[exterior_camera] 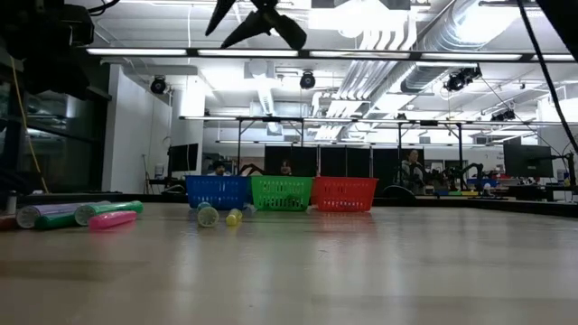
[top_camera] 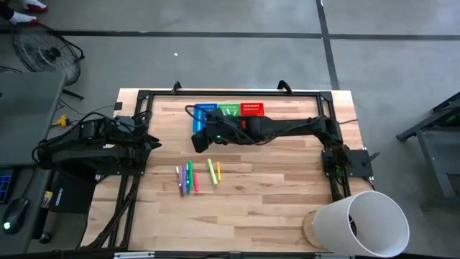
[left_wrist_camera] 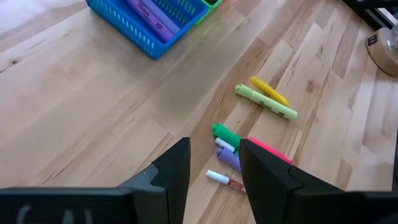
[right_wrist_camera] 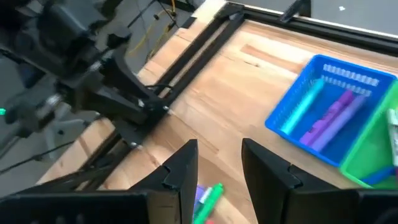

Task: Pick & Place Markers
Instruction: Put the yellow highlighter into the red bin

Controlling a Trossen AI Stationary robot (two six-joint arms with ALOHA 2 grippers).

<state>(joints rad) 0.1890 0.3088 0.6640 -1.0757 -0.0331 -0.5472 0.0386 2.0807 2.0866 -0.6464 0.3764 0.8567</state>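
Observation:
Several markers (top_camera: pixel 195 175) lie flat on the wooden table in two loose groups: green, pink, purple and white-red ones (left_wrist_camera: pixel 231 149), and a yellow (left_wrist_camera: pixel 268 90) and a light green one (left_wrist_camera: pixel 266 102) beside them. My left gripper (left_wrist_camera: pixel 214 168) hovers open at the table's left side, short of the markers. My right gripper (right_wrist_camera: pixel 219 163) is open, raised above the table (exterior_camera: pixel 257 23) between the blue basket (top_camera: pixel 205 113) and the markers, a green marker (right_wrist_camera: pixel 211 198) showing below its fingers. Purple and teal markers (right_wrist_camera: pixel 329 115) lie in the blue basket.
Blue, green (top_camera: pixel 228 110) and red (top_camera: pixel 251 109) mesh baskets stand in a row at the far edge. A black frame (top_camera: pixel 215 93) rims the table. A large white cylinder (top_camera: pixel 363 223) sits at the near right corner. Bare wood lies near the markers.

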